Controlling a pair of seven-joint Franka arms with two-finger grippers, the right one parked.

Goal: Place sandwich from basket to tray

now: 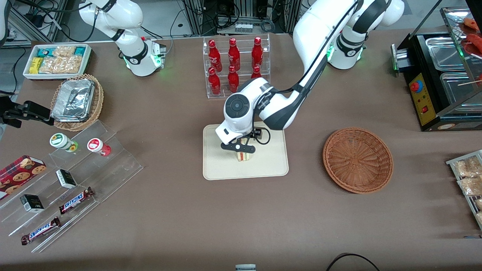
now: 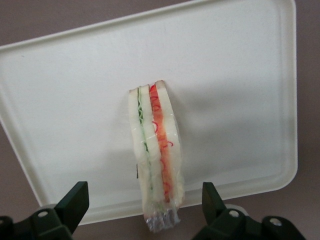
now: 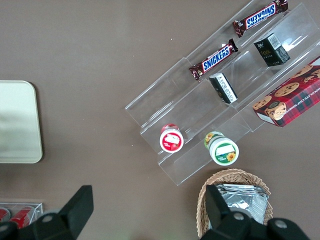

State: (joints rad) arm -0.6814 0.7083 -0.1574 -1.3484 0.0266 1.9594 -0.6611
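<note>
The sandwich point(image 1: 244, 156) stands on its edge on the cream tray point(image 1: 271, 162), wrapped in clear film, with its red-orange and green filling lines facing up. In the left wrist view the sandwich point(image 2: 155, 150) lies on the tray point(image 2: 240, 75) near one long rim, its film tail reaching past the rim. My left gripper point(image 1: 241, 148) hangs just above the sandwich. The gripper point(image 2: 144, 196) is open, with a black finger point(image 2: 75, 197) on each side of the sandwich and a gap to both. The reddish-brown basket point(image 1: 339, 150) sits empty beside the tray, toward the working arm's end.
A clear rack of red bottles point(image 1: 235, 64) stands farther from the front camera than the tray. Toward the parked arm's end are acrylic steps with Snickers bars point(image 1: 75, 200), a tan basket of foil trays point(image 1: 75, 101) and a white snack bin point(image 1: 56, 60). A black food warmer point(image 1: 440, 75) sits at the working arm's end.
</note>
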